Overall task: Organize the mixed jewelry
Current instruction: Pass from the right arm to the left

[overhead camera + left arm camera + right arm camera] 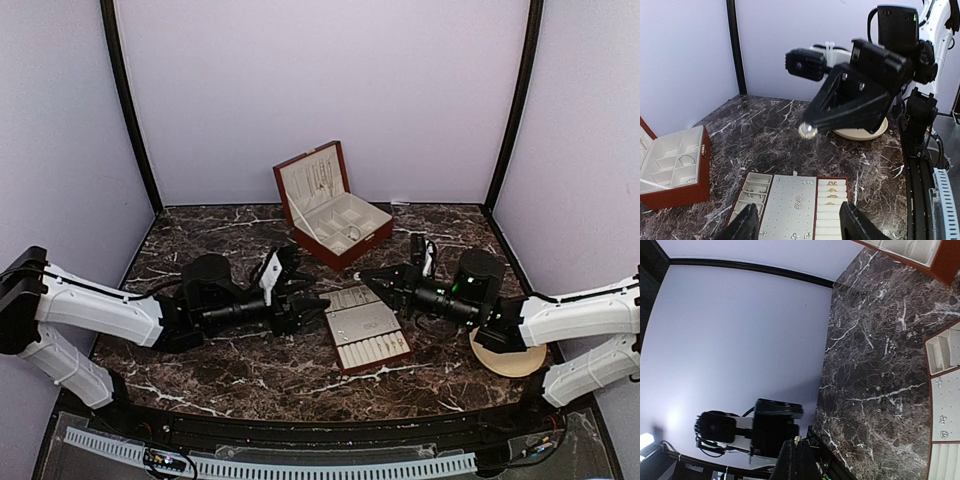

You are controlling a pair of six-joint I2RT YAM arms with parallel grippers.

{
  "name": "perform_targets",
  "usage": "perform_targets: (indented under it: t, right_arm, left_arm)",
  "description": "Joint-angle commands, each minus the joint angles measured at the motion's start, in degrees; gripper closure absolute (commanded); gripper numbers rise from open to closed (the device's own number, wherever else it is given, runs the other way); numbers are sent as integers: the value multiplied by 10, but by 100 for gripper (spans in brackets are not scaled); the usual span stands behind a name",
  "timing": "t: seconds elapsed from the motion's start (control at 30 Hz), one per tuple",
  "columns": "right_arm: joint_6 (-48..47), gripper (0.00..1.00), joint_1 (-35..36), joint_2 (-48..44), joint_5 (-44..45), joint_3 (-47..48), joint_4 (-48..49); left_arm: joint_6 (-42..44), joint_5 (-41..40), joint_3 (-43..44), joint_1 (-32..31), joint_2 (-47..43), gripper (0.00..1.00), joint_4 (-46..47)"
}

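Wooden box [675, 192] behind, left fingers [742, 225] spread near jewelry tray [782, 192], right fingers [822, 122] pinching silvery piece [807, 131]

Two black grippers in play: left gripper [300, 283], right gripper [813, 124]. One red-brown wooden box [342, 254]. One flat cream-lined tray [362, 325]. One round beige plate [522, 361]. One silvery round piece [807, 131]. Tiny jewelry pieces [799, 201]: too small to count.

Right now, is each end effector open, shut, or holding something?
Left end effector: open, empty.
Right end effector: shut on a small silvery jewelry piece.
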Motion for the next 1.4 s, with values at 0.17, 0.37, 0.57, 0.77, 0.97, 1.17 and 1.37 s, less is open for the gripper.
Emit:
perform_targets:
  t: [0.17, 0.37, 0.57, 0.77, 0.97, 1.17, 1.37]
  right_arm:
    - [0, 100, -3, -29, -63, 23, 49]
    - [-3, 100, -3, -34, -76, 30, 48]
    - [1, 100, -3, -31, -79, 28, 48]
    - [9, 100, -3, -25, -78, 23, 57]
    - [19, 100, -3, -22, -75, 14, 65]
    - [16, 100, -3, -20, -71, 4, 66]
    - [-16, 81, -7, -29, -65, -4, 37]
  left_arm:
    - [53, -41, 67, -37, 112, 45, 171]
    - [44, -19, 101, -38, 148, 54, 182]
    - [38, -3, 111, -39, 161, 67, 185]
    - [35, 6, 111, -40, 163, 78, 188]
    - [31, 12, 112, -41, 163, 91, 192]
    - [16, 12, 100, -40, 155, 100, 204]
    - [-24, 13, 111, -40, 139, 100, 139]
